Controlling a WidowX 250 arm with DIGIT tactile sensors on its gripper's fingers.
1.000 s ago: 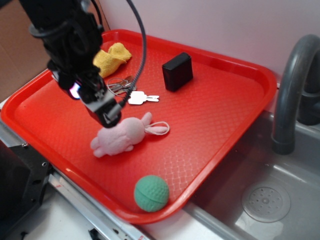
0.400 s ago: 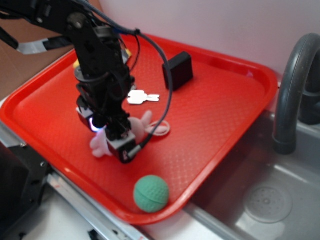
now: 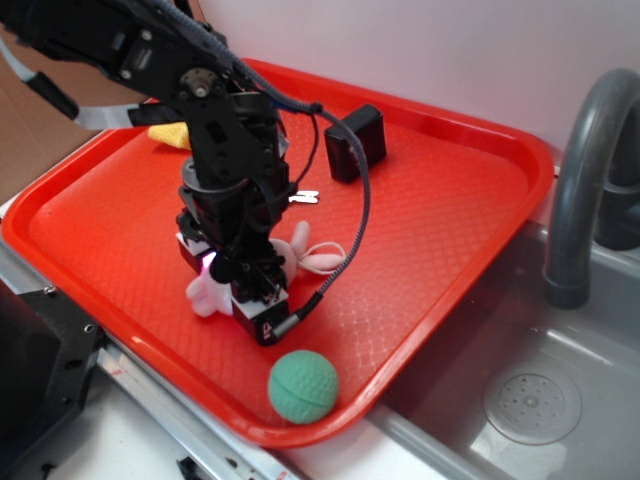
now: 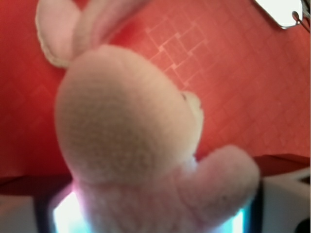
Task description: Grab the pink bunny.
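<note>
The pink bunny [image 3: 296,243] lies on the red tray [image 3: 440,220], mostly hidden under my arm; its ears, feet and cord loop [image 3: 325,258] stick out. My gripper [image 3: 246,292] is lowered over its body, jaws open on either side of it. In the wrist view the bunny [image 4: 131,126] fills the frame, its body sitting between my gripper's [image 4: 150,216] two fingers [image 4: 277,204], which stand wide apart at the bottom corners.
A green dimpled ball [image 3: 302,385] sits near the tray's front edge. A black box [image 3: 355,143], a white key tag [image 3: 303,197] and a yellow cloth [image 3: 170,135] lie further back. A sink [image 3: 530,400] with a grey faucet [image 3: 585,160] is to the right.
My gripper has dropped almost straight down from above the bunny, so the fingers now straddle its body. The bunny has not moved.
</note>
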